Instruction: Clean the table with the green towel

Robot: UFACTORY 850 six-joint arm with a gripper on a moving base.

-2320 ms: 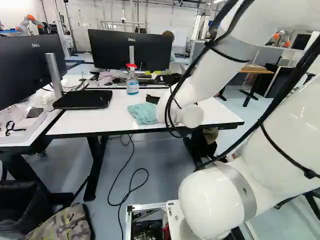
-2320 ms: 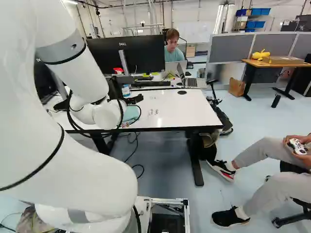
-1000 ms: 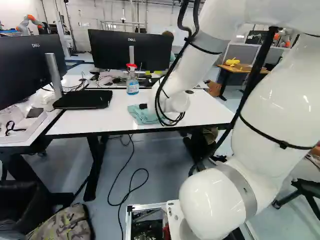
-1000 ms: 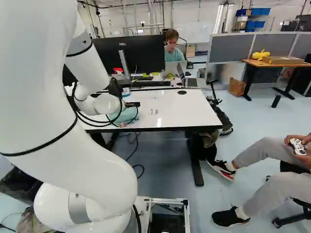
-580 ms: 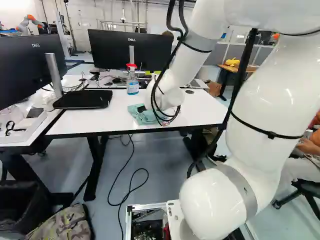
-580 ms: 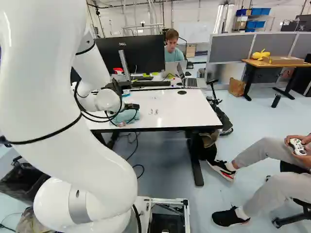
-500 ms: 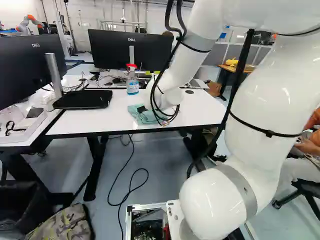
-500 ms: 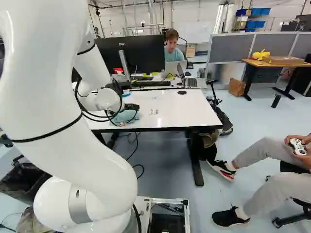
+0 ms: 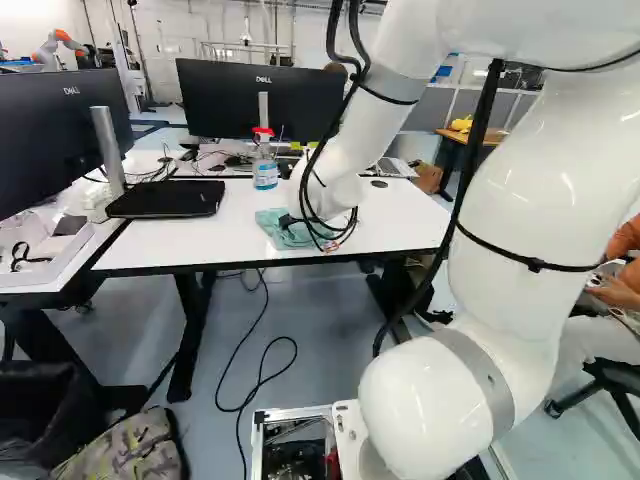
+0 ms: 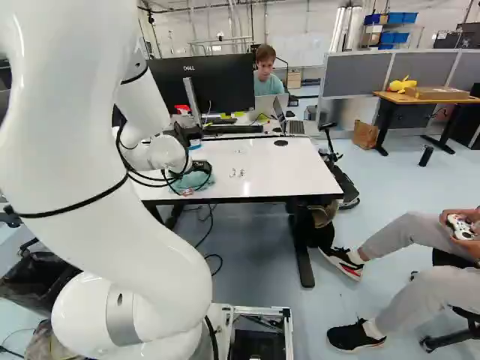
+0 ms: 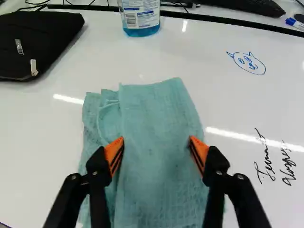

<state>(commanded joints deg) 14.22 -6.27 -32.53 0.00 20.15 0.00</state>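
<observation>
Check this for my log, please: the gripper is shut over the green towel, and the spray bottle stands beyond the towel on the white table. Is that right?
Not quite: the gripper is open, not shut. The wrist view shows its orange pads well apart over the green towel. The spray bottle does stand beyond the towel on the white table.

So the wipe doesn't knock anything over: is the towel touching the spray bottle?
Apart. The wrist view shows white tabletop between the green towel and the base of the spray bottle ahead of it.
</observation>
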